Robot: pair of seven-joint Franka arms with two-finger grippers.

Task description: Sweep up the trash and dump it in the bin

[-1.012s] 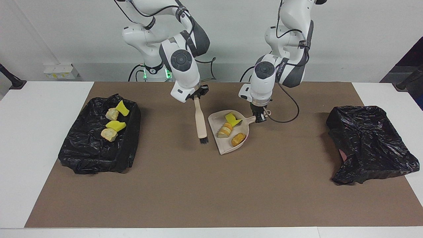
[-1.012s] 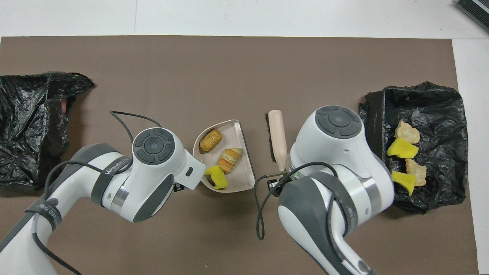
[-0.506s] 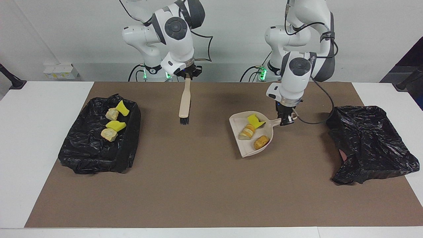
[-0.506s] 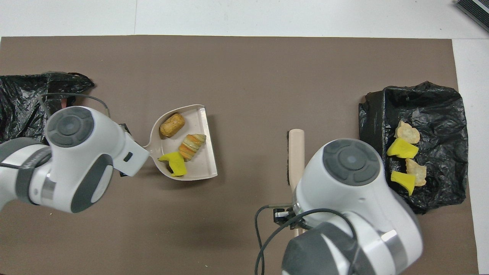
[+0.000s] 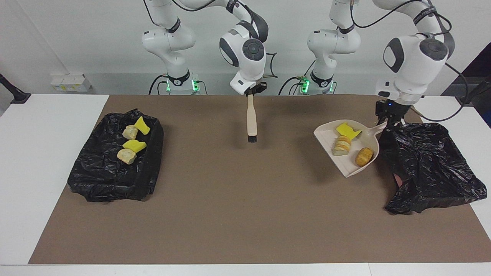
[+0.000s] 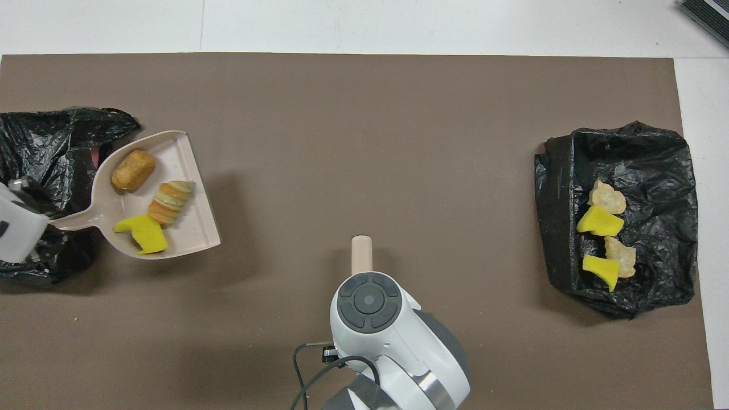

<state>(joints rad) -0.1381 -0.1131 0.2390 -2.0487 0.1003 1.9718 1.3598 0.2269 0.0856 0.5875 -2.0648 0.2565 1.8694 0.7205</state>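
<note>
The left tool (image 5: pixel 388 117) is clamped on the handle of a beige dustpan (image 5: pixel 330 142), holding it in the air over the brown mat, right at the edge of the crumpled black bag (image 5: pixel 429 165) at the left arm's end of the desk (image 5: pixel 46 161). Three bits of trash ride in the pan: a yellow sponge chunk (image 5: pixel 347 130), a striped pastry lump (image 5: pixel 341 145) and a golden bread lump (image 5: pixel 363 156), the sponge nearest the handle.

The right tool (image 5: pixel 251 91) grips the handle of a wooden brush (image 5: pixel 251 119) that is held about level, pointing away from the arms, over the middle of the mat.

At the right arm's end sits a black-lined tray (image 5: pixel 99 180) with the other four pieces in it: two yellow sponge chunks (image 5: pixel 142 125) (image 5: pixel 134 145) and two tan bread lumps (image 5: pixel 130 132) (image 5: pixel 126 156), bunched together in pairs.
</note>
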